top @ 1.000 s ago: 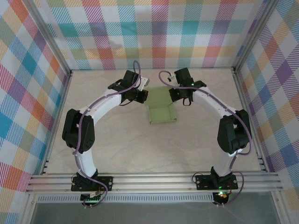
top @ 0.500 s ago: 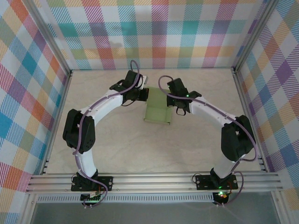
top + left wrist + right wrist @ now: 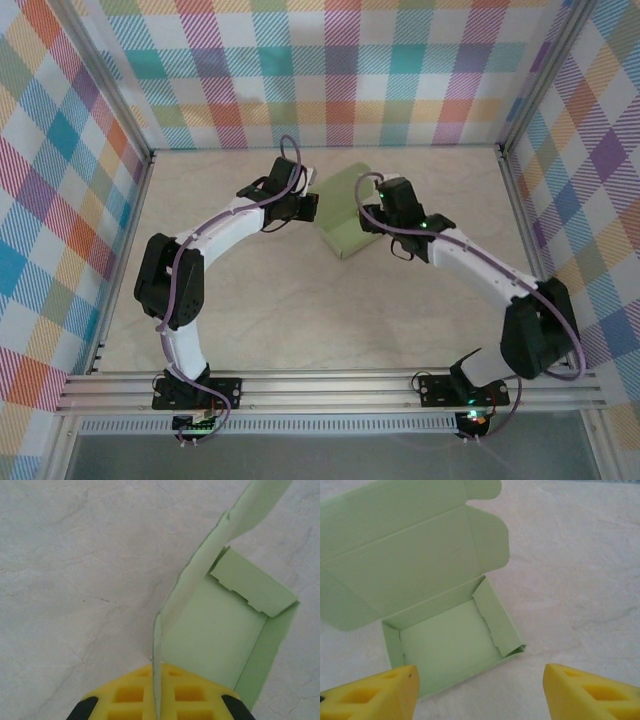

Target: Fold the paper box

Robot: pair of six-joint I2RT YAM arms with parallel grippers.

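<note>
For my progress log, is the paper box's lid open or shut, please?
Open: the paper box has its lid spread back, tray interior exposed.

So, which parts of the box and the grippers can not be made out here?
Top view: the box edges under the left gripper and the right gripper are covered by them, and it is too small to judge whether they are open.
Left wrist view: the tall flap is cut off by the top edge, and the pads by the bottom edge.
Right wrist view: the lid is cut off by the left edge.
</note>
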